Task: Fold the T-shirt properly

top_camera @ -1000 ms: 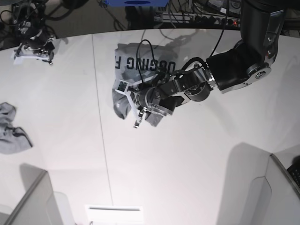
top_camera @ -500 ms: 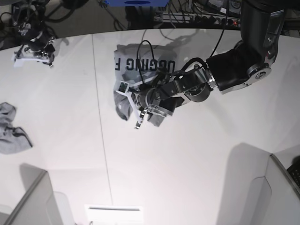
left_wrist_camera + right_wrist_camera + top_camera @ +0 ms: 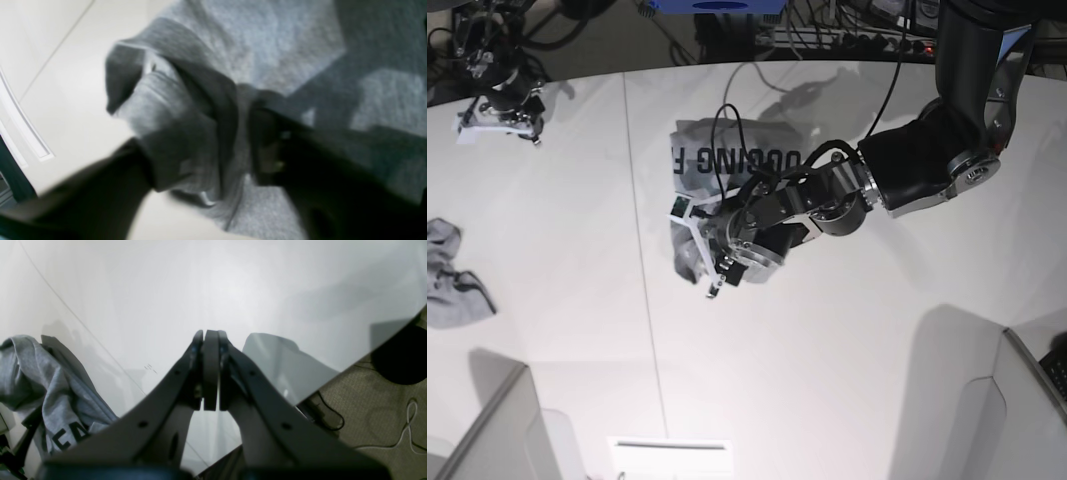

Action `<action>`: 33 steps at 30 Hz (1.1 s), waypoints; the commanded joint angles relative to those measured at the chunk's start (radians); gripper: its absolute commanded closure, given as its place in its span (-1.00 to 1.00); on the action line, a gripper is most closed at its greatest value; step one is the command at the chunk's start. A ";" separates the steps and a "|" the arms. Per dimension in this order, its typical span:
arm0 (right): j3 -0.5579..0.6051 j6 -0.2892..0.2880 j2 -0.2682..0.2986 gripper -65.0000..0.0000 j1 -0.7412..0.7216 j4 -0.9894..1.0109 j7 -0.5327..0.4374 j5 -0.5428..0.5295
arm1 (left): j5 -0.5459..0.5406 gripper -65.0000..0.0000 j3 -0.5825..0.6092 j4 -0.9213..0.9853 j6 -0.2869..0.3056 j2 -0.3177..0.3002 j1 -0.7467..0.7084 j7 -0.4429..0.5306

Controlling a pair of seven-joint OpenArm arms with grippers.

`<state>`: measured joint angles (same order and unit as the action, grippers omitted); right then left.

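T-shirt sits bunched on the white worktop, lettering side up toward the far edge. Left gripper is low over its near fold with cloth between the jaws; blurry wrist view, but they're opening, about half open now. Right gripper: jaws pressed together on nothing, off by the worktop's far corner.

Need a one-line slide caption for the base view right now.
Left gripper low over the bunched near edge of the grey T-shirt on the white table; small grey cloth lies apart.
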<state>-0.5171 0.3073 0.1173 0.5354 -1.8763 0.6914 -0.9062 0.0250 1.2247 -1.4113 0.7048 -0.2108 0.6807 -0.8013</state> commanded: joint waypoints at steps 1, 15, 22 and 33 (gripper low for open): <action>-0.004 -0.007 0.012 1.00 0.001 -0.013 -0.014 -0.003 | 0.006 -0.34 -0.012 -0.016 -0.007 0.006 0.032 0.000; 0.064 -0.007 0.022 1.00 0.001 -0.016 -0.019 0.000 | 0.003 -0.68 -0.583 -0.144 -0.007 0.050 -0.092 0.001; 0.061 -0.184 0.048 1.00 0.007 -0.030 -0.022 0.086 | 0.013 0.63 -0.853 -0.472 -0.007 0.023 -0.358 0.006; 0.054 -0.627 -0.103 1.00 0.062 -0.110 -0.157 0.554 | 0.014 1.00 -1.141 -0.575 -0.007 -0.020 -0.703 0.121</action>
<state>-0.4603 -0.3202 0.0105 0.5896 -1.9690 0.5438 -0.3386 0.0502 0.0872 -1.9686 0.7044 -0.2249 -0.0273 -0.6853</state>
